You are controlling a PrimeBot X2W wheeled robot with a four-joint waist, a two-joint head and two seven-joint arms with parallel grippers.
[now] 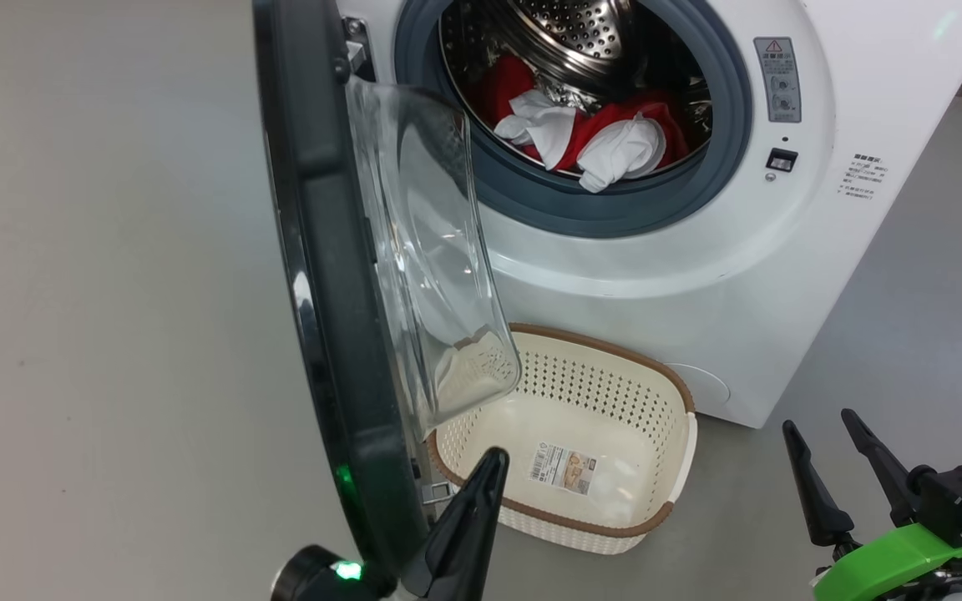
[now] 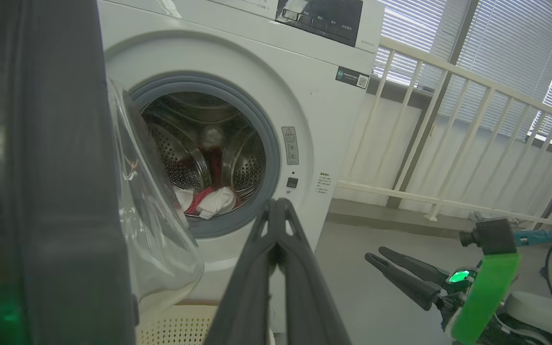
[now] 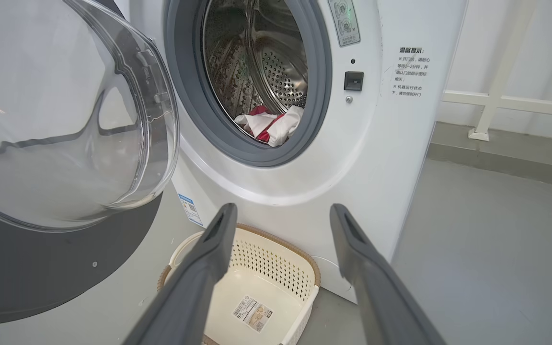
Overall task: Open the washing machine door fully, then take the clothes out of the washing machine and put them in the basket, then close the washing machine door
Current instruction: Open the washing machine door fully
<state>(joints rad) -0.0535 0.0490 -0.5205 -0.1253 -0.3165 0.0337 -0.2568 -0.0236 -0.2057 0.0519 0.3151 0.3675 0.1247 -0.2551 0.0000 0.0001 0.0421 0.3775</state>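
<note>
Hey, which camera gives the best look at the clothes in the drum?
Head view: it looks down into the drum, so the clothes show large, red and white pieces distinct. In both wrist views they are a small, distant bunch low in the opening.

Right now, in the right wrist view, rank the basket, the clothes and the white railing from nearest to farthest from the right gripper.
1. The basket, on the floor just below and ahead of the right gripper.
2. The clothes, higher up, inside the washing machine.
3. The railing, off to the right, behind the machine.
</note>
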